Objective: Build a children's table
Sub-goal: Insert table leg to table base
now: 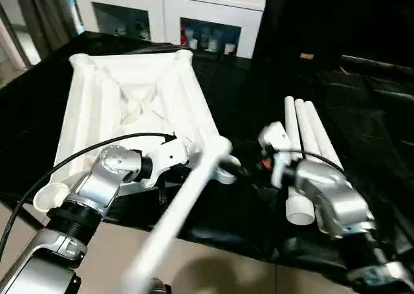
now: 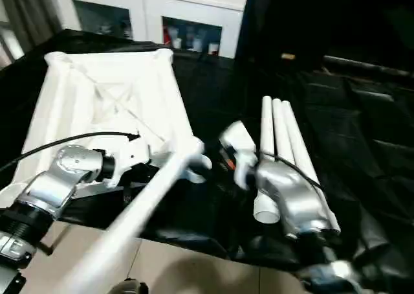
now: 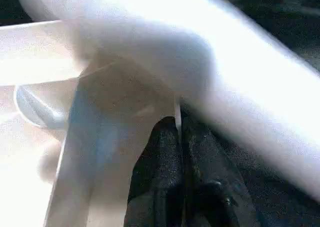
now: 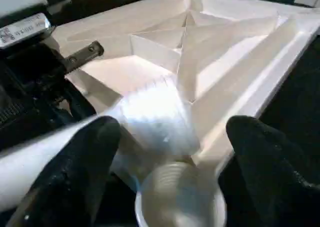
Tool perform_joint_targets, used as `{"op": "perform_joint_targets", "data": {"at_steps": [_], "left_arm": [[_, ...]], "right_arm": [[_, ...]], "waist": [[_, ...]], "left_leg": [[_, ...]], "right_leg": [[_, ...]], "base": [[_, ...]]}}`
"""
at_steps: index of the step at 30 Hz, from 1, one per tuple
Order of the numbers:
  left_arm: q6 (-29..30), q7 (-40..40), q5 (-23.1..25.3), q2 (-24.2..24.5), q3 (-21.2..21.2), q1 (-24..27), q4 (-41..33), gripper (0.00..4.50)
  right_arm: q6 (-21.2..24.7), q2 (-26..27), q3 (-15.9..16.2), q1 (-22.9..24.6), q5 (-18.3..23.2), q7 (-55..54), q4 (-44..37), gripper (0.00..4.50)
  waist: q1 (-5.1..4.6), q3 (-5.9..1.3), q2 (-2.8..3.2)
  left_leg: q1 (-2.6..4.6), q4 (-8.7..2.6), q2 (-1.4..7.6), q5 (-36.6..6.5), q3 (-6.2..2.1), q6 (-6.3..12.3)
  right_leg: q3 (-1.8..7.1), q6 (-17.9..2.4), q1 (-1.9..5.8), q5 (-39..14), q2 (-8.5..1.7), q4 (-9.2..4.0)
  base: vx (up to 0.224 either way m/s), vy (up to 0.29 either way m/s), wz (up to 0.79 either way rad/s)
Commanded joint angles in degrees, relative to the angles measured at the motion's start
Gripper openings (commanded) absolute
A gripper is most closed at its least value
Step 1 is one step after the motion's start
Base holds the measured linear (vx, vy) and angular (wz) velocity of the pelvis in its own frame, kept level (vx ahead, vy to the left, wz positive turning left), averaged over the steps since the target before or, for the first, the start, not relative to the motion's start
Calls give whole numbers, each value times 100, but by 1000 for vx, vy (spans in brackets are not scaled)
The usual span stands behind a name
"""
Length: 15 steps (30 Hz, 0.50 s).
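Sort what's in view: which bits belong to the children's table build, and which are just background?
Part of the job:
- tabletop, ribbed underside up
- leg at its near corner socket
- three spare legs lying side by side
- left gripper, shut
- right gripper, open by the socket

Just there:
- black-draped work table
- white cabinet behind

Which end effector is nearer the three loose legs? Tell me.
Right. The right end effector works at the tabletop's near corner socket, just beside the three loose legs. The left end effector is beyond that corner, over the tabletop.
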Motion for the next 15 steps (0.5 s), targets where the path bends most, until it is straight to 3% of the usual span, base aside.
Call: {"op": "perform_joint_targets", "data": {"at_steps": [1,7,11,12,15], "left_arm": [[-5,-60,47,-27,-81,-119,-163,0],[50,-52,158,42,-149,-79,-106,0],[69,-68,171,46,-178,-15,-148,0],[84,-69,171,36,-183,-5,-158,0],[99,-27,187,-11,-189,-3,-141,0]], "right_arm": [[43,-18,-52,125,-3,-64,-149,384],[118,35,-52,246,-132,-318,-155,384],[188,48,-144,235,-61,-424,-204,384],[228,63,-172,240,-41,-465,-245,384],[335,116,-225,264,43,-521,-361,384]], "waist": [[-22,-427,142],[-30,-396,182],[-31,-408,184],[-39,-409,207],[-43,-404,193]], "left_leg": [[224,-402,180,-1432,-111,-310],[242,-425,185,-1759,-117,-398],[229,-410,179,-1615,-114,-368],[227,-409,179,-1582,-115,-361],[230,-417,181,-1610,-117,-360]], "right_leg": [[212,-1246,134,216,-427,-401],[234,-1202,113,-304,-455,-460],[236,-1204,124,-164,-447,-443],[233,-1204,123,-92,-437,-437],[231,-1198,121,-92,-430,-434]], "base": [[0,0,0],[0,0,0],[0,0,0],[0,0,0],[0,0,0]]}}
